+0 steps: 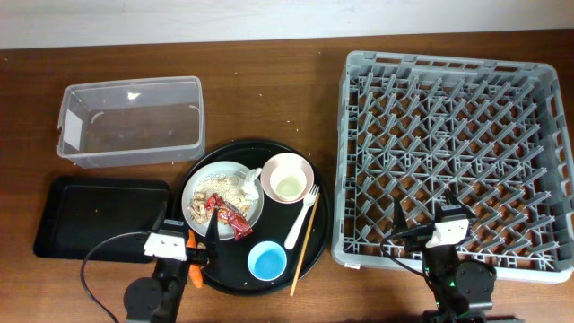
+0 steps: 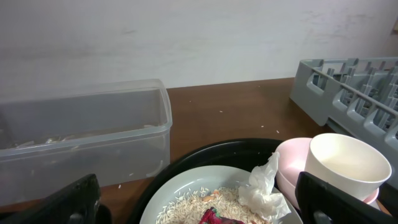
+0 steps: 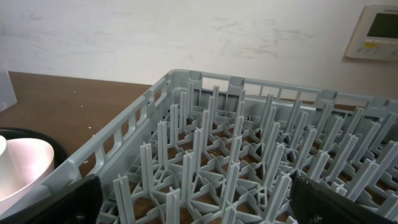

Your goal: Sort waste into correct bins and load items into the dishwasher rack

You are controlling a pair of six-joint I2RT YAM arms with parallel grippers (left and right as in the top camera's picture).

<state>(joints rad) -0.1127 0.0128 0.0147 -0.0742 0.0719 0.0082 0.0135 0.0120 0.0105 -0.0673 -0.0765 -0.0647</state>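
The left gripper (image 1: 190, 238) hangs wide and empty at the near edge of the white plate (image 1: 199, 184). The right gripper (image 1: 435, 222) is wide too, over the near side of the rack (image 1: 345, 161). Grabbing the red wrapper (image 1: 224, 215) could drag food scraps (image 1: 215, 184) along, since they touch.

white plate (image 1: 220, 169): red wrapper (image 1: 226, 215), tissue (image 1: 250, 184), scraps (image 1: 213, 187) atop | white cup (image 1: 287, 178) in pink bowl (image 1: 311, 174)

The left gripper (image 1: 191, 230) is held low, well left of the dishwasher rack (image 1: 448, 65), and the right gripper (image 1: 429, 218) over its near rim, each with jaws spread wide.
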